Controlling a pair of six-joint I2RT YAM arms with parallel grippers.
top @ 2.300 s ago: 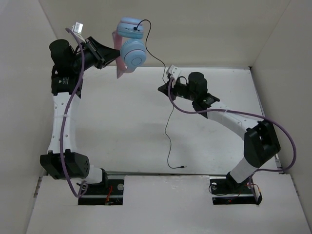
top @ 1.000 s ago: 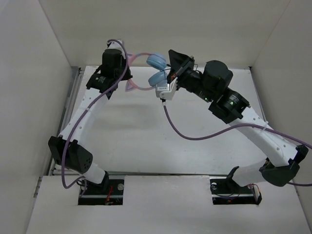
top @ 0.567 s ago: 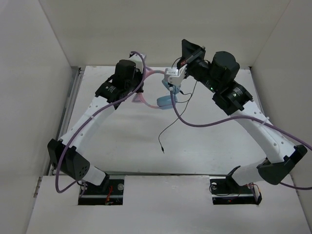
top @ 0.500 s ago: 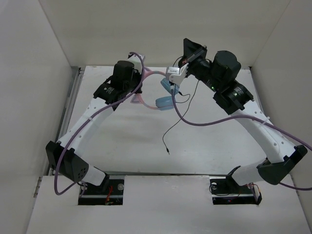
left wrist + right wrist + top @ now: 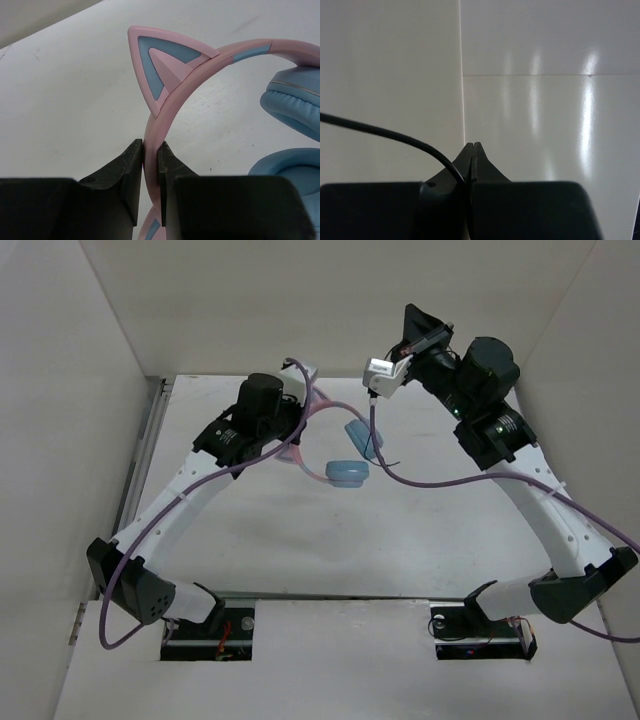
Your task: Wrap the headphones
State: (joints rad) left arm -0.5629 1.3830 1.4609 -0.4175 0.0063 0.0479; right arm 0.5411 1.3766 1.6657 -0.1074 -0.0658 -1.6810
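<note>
While left gripper (image 5: 151,155) clamps the pink cat-ear plastic headphones (image 5: 172,75), right gripper (image 5: 471,152), upper right overhead, pinching thin black cable (image 5: 385,132), should wind it taut

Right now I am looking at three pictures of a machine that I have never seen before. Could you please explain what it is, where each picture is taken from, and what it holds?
These are two robot arms, bolted at the near edge of a white table. The wide picture looks down from above and behind them, so the left arm is on the left and the right arm is on the right. The other two pictures come from a small camera on each wrist. The left pincer is closed on the pink headband of the cat-ear headphones, whose blue cups are low over the table. The right pincer is closed on their thin black cable.
</note>
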